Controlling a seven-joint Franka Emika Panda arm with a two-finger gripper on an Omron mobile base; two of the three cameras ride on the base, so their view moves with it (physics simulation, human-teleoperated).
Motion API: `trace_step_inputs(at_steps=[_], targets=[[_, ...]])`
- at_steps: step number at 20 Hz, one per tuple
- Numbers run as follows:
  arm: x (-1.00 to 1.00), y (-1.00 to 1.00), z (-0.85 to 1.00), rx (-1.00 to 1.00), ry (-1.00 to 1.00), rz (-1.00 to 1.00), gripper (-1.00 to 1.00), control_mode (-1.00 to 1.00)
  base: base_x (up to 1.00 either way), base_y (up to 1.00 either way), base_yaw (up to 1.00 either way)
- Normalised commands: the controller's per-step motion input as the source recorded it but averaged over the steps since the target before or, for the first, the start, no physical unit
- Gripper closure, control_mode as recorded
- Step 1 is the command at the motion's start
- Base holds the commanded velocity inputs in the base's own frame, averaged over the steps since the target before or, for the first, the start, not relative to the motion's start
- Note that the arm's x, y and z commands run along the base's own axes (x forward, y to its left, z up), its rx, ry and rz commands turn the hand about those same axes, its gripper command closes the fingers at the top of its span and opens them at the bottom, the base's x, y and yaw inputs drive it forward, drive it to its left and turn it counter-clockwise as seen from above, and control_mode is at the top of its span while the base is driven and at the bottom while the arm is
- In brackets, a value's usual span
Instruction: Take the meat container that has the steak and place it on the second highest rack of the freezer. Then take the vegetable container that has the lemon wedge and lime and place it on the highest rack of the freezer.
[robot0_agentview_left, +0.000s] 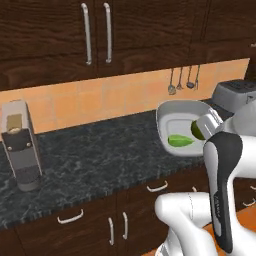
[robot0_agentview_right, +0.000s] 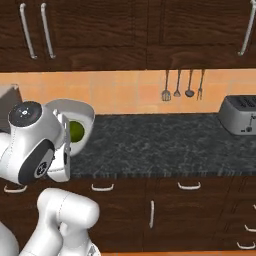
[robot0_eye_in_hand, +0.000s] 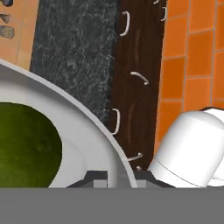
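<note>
Claw (robot0_eye_in_hand: 119, 178) clamped on vegetable container (robot0_agentview_left: 176, 112) rim, lime (robot0_eye_in_hand: 24, 146) just inside

A silver toaster (robot0_agentview_right: 240, 115) sits on the dark stone counter (robot0_agentview_right: 165, 142), utensils (robot0_agentview_right: 182, 85) hang on the tiled wall, a grey coffee machine (robot0_agentview_left: 20, 145) stands far left

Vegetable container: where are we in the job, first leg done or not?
Looks like the second leg. The gripper is shut on the rim of the vegetable container, holding it tilted above the counter with the lime and a green wedge inside. The meat container isn't on the counter here, so it may already be placed; can't confirm. Left: carry this one to the freezer's highest rack.
</note>
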Motion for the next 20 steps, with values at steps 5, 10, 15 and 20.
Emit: trace_step_inputs(at_steps=[5,10,15,20], targets=[[0.00,0.00,0.00,0.00,0.00,0.00,1.00,1.00,-0.30,-0.07,-0.86],[0.00,0.00,0.00,0.00,0.00,0.00,1.00,1.00,-0.10,-0.22,-0.85],[0.00,0.00,0.00,0.00,0.00,0.00,1.00,1.00,-0.01,-0.26,-0.87],[0.00,0.00,0.00,0.00,0.00,0.00,1.00,1.00,0.00,-0.23,-0.86]])
